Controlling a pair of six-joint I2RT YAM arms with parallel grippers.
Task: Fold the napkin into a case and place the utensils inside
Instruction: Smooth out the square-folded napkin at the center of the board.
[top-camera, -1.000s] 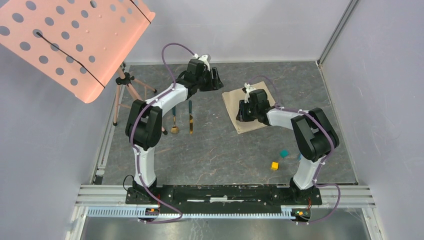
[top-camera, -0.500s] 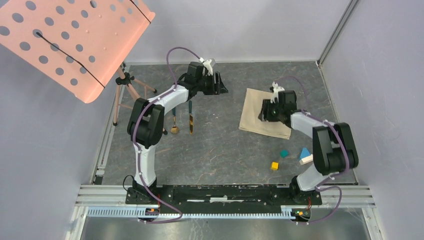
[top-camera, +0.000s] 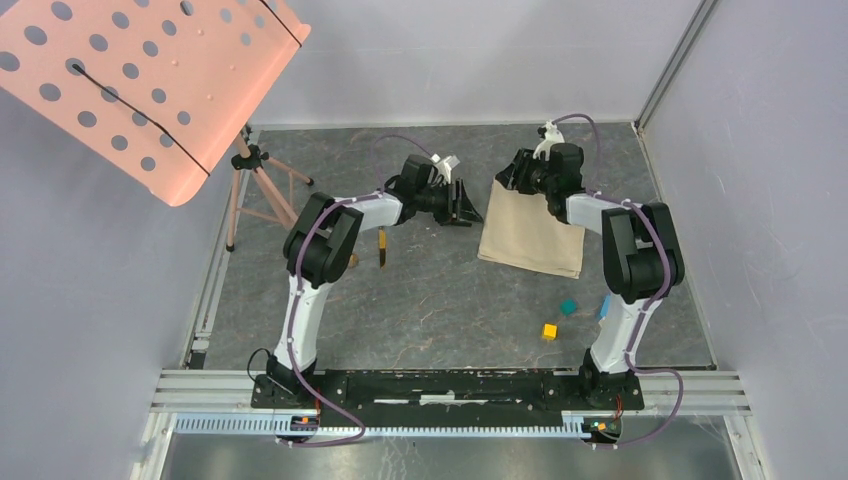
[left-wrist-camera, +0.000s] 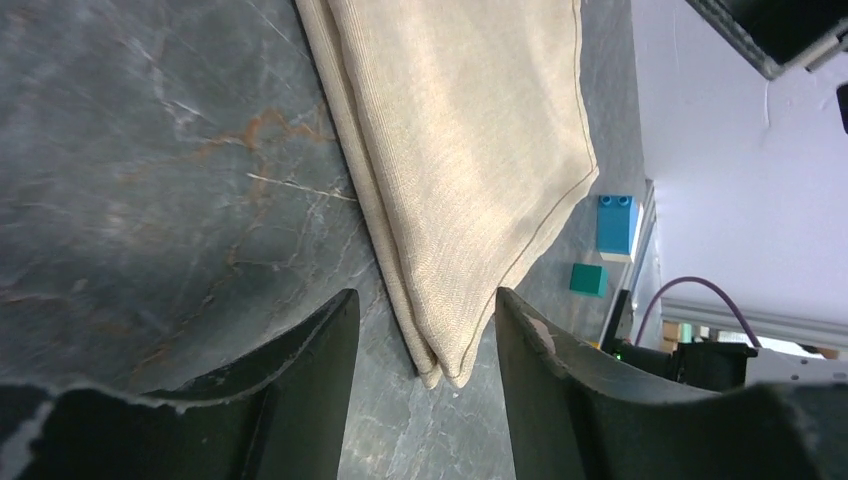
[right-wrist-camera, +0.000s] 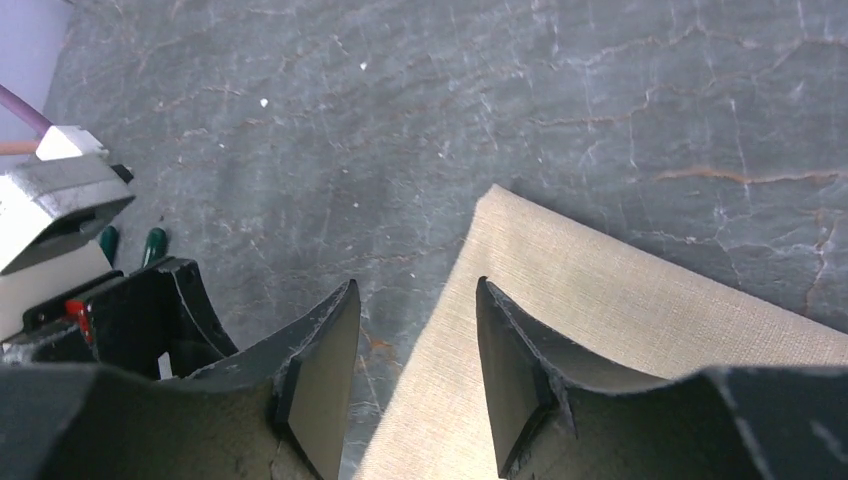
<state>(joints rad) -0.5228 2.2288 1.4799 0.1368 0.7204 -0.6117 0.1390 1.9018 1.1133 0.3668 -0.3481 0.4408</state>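
Nearest the arms, right of centre, a yellow cube (top-camera: 549, 330) sits on the grey table (top-camera: 430, 300). A teal cube (top-camera: 568, 307) and a blue block (top-camera: 604, 305) lie just beyond it.

Over on the left, the knife (top-camera: 382, 250) lies pointing near to far, well apart from the cloth. The spoon, I think, is tucked behind the left arm's elbow, so I can't say how it lies. Two teal handle tips (right-wrist-camera: 155, 245) do peek out in the right wrist view.

Now the napkin (top-camera: 530, 232): folded in layers, flat on the table, right of centre. The left claw (top-camera: 462, 203) hovers just beside its left edge. Its fingers (left-wrist-camera: 300, 380) are spread wide with nothing between them, and the napkin's near corner (left-wrist-camera: 445, 370) shows through the gap.

Further back, the right claw (top-camera: 512, 172) hangs over the napkin's far left corner. Its fingers (right-wrist-camera: 325, 370) are also apart and empty, with the cloth's edge (right-wrist-camera: 440, 330) running underneath.

Far left, a tripod (top-camera: 250, 185) stands at the table's edge. A pink panel full of holes (top-camera: 140, 80) tilts above it.
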